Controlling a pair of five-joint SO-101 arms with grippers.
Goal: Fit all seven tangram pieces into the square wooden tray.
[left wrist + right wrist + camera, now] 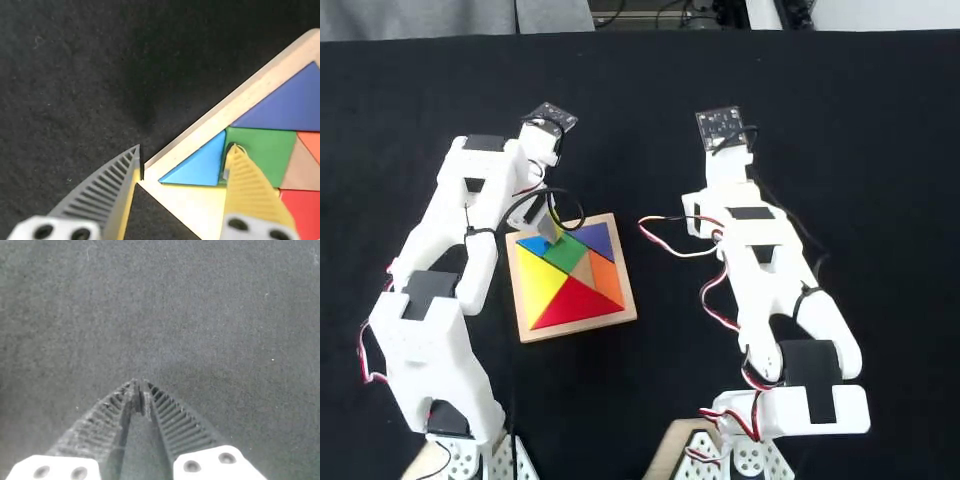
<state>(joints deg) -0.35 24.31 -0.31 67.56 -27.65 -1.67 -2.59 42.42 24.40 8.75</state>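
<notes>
The square wooden tray [526,322] lies on the black cloth between the arms. It holds a light blue triangle [197,167], a green square [265,147], a dark blue triangle [295,102], orange [607,275], yellow [540,285] and red [582,305] pieces, and a tan patch [302,170]. My left gripper [185,149] is open and straddles the tray's far left corner. One finger [120,185] is outside the rim. The other finger [247,180] rests where the light blue triangle meets the green square. My right gripper [138,390] is shut over bare cloth, away from the tray.
The right arm [760,260] stretches up the table to the right of the tray. The left arm [460,230] stands to the tray's left. Black cloth [840,150] covers the table all around.
</notes>
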